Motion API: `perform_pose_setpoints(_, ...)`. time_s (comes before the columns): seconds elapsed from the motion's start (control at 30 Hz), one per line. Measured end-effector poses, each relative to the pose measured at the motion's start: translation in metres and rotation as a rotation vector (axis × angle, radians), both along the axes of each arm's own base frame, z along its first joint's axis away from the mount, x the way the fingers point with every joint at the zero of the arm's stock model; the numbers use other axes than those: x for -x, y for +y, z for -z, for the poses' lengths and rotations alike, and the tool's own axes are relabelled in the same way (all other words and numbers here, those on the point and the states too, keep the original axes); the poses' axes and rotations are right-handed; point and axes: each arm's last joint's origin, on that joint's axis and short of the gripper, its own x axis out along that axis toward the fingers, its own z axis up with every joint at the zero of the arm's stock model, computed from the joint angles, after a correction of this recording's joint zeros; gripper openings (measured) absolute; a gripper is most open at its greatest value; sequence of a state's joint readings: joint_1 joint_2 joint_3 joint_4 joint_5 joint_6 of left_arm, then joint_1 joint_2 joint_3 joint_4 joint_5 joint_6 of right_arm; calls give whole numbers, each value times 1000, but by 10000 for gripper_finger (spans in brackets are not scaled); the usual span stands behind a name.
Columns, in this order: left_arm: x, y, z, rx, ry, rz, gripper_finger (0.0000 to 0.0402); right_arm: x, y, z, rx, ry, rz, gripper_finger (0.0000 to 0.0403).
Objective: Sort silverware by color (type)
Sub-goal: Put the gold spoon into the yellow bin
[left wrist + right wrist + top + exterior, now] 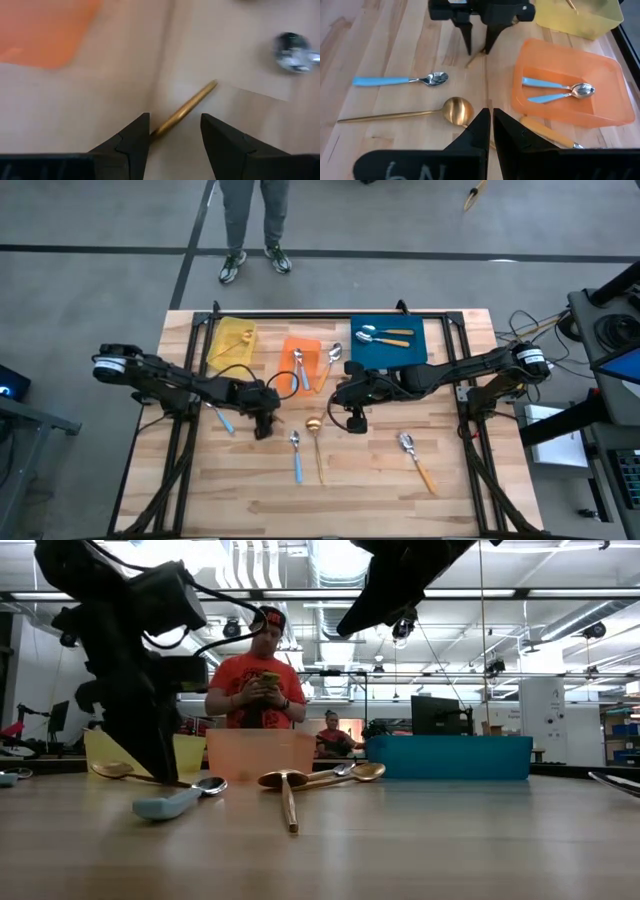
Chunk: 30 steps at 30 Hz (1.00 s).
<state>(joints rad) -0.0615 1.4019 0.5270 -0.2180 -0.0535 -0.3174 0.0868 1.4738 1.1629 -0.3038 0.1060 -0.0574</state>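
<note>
My left gripper [262, 428] points down at the table in front of the orange bin, open. Its fingers stand on either side of a thin gold spoon's handle [187, 105], whose bowl [112, 770] shows in the low view. My right gripper [355, 420] hangs above the table's middle, shut and empty [490, 120]. On the wood lie another gold spoon [317, 442], a blue-handled spoon [296, 456], a second blue-handled one [222, 418] under the left arm, and an orange-handled spoon [420, 462]. Another orange-handled spoon [545, 132] lies beside the orange bin. My left gripper comes from above, its fingers across the gold spoon's handle near its free end [165, 125]. The handle lies flat on the table close by one finger [135, 137]. I cannot tell whether that finger touches it.
Three bins stand along the far edge: a yellow bin [232, 345] with gold pieces, an orange bin [300, 352] holding two blue-handled spoons [555, 90], and a blue bin [388, 352] holding two orange-handled spoons. A person [260, 680] stands beyond the far edge. The near half of the table has spoons lying on it.
</note>
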Motion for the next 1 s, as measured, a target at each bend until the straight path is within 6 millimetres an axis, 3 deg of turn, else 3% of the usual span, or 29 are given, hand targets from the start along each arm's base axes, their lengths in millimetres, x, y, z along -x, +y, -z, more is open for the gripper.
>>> perform_pose_setpoints(0.2,3,-9,-2,106,11,-24,157,-1,-1,-1,22,-9,-13,13)
perform_pose_setpoints(0.37,7,-11,-10,211,22,-217,157,-2,-13,-2,80,-22,-26,13)
perform_pose_setpoints(0.57,9,-10,-31,328,97,-525,157,-5,-41,-5,170,-48,-14,13)
perform_pose_setpoints(0.77,8,-9,-53,288,153,-724,157,-1,-73,6,163,-89,33,13)
perform_pose_setpoints(0.87,4,-8,-58,306,140,-811,157,3,-88,12,187,-112,29,13)
perform_pose_setpoints(1.0,3,-8,-57,332,123,-933,157,18,-103,1,201,-144,79,13)
